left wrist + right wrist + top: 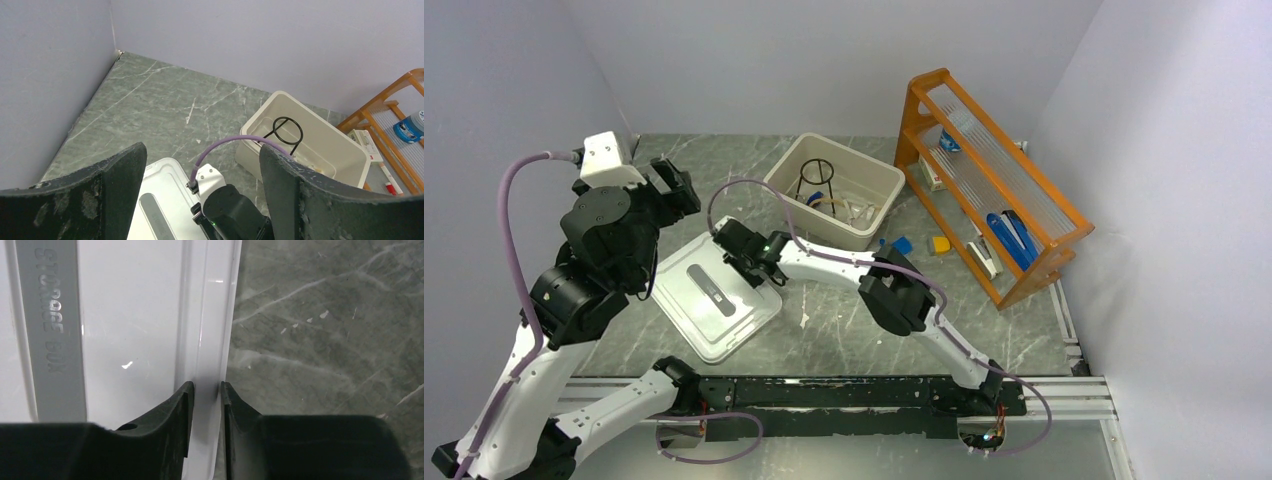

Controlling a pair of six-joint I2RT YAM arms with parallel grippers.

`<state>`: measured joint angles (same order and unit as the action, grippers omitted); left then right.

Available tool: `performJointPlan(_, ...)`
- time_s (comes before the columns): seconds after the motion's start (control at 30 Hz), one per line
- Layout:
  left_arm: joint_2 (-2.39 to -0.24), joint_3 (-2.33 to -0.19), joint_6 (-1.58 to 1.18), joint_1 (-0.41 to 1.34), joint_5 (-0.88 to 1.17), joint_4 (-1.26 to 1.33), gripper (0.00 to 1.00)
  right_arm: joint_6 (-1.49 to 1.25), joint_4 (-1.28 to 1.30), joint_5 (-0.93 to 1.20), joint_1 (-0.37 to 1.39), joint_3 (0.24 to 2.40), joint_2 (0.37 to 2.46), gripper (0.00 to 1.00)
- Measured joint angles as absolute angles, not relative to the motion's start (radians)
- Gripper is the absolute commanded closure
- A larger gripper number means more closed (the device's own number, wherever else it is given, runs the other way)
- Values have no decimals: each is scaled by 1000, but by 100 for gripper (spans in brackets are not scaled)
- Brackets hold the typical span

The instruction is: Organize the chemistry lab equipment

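We saw a marble-patterned table (844,320) with a beige tub (848,236) standing open towards the back. Inside the tub stood a black wire tripod ring (817,178), upright, with a tan rubber tube (829,203) coiled beside it. Just right of the tub, a small blue piece (902,244) and a small yellow piece (941,244) lay loose on the table.

Left of the tub and nearer the arms, the white lid (714,320) lay flat. The right gripper (206,390) straddled the lid's edge on the side facing the tub. Its jaws were only narrowly apart, one finger on each side of the raised lip. We could not tell whether they pressed on the lip or merely flanked it.

The left gripper (201,150) hung high to the left of the tub, above the lid. Its jaws were spread wide and held nothing.

We judged the step to be handling the lid. To do it well, the thin lip should sit deep between the fingers. The lid should also be kept level, since a hold on one edge invites tilting and slipping. If carried to the tub, it would need to clear the upright ring.
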<state>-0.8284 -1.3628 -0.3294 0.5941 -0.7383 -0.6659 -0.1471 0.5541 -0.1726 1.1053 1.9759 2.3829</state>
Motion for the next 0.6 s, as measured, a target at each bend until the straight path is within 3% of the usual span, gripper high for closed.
performJointPlan(0.13, -828, -1351, -338, 594, -738, -669, 13, -147, 569, -178, 1100, 2003, 2396, 99)
performJointPlan(0.6, -851, -1338, -363, 594, -695, -673, 14, -130, 511, -247, 1098, 1830, 2223, 100)
